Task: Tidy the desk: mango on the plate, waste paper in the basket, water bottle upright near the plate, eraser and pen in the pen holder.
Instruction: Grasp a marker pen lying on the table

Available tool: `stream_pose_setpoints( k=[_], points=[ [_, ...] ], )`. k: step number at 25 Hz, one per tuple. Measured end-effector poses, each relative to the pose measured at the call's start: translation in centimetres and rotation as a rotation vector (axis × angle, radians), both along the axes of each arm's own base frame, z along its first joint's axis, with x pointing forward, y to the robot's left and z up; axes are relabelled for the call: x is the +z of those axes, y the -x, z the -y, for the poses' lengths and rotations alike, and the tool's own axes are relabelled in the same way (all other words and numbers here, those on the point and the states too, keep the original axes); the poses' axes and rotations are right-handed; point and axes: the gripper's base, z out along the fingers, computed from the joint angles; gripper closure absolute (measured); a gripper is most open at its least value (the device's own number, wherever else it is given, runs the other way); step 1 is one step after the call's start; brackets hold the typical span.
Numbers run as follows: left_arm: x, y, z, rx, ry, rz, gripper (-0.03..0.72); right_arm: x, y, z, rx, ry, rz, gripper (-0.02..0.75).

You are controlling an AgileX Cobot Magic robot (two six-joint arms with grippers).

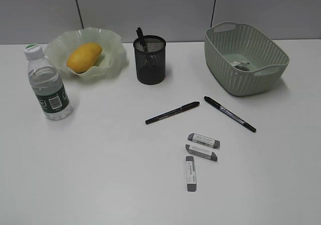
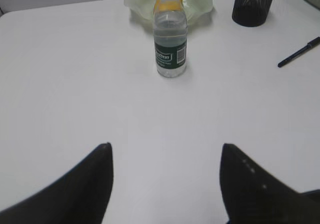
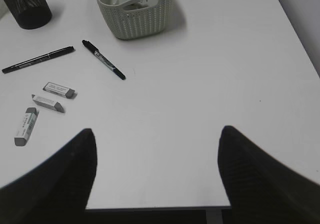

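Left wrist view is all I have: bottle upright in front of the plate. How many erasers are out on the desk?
Observer: Three grey-and-white block erasers lie loose on the white desk, in front of the black wire-mesh pen holder.
Operator: And pens?
Observer: Two black pens lie on the desk; a third pen stands in the holder.
Operator: Waste paper?
Observer: A crumpled white paper ball lies inside the pale green woven-pattern basket.
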Motion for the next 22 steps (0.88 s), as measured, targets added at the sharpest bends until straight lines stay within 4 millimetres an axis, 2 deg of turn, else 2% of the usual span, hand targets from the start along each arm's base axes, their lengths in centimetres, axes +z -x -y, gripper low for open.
stream_pose_setpoints(
  k=[7, 14, 17, 22],
  points=[
    [1.7, -3.9, 0.5, -0.021, -0.052, -0.185, 0.180, 0.0, 0.0, 0.0, 0.000, -0.001, 0.000, 0.145],
    [3.3, -10.1, 1.4, -0.039, -0.066, -0.409, 0.180, 0.0, 0.0, 0.0, 0.000, -0.001, 0.001, 0.145],
    [3.8, -13.8, 1.9, -0.044, -0.070, -0.524, 0.180, 0.0, 0.0, 0.0, -0.001, -0.002, 0.000, 0.145],
    [4.2, -18.0, 2.6, -0.054, -0.089, -0.616, 0.180, 0.0, 0.0, 0.0, -0.001, -0.003, 0.001, 0.145]
  ],
)
